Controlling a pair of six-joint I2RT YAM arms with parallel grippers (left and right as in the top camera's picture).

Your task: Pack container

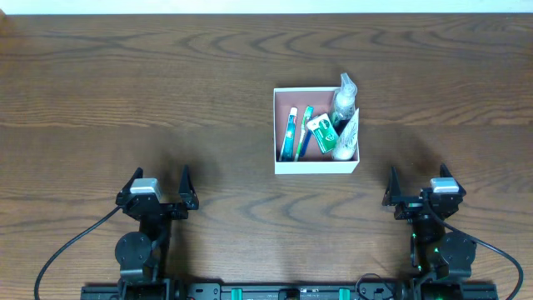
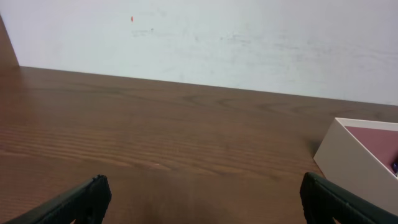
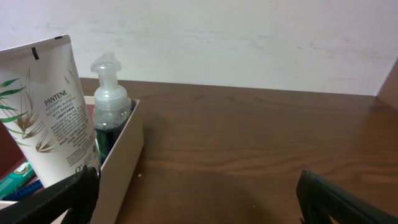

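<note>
Since the container ahead-left of the right gripper already holds the Pantene tube and pump bottle, packing looks done to me. It and the left gripper both sit with jaws spread, empty.

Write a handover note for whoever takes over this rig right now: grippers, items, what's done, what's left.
Left gripper: open, empty, parked clear of the container.
Right gripper: same.
Container: ahead of the arms, nearer the right one; holds blue slim pack, teal slim pack, small green box, Pantene tube, pump bottle.
Done: everything visible is packed.
Left: nothing loose in view; likely finished.
</note>
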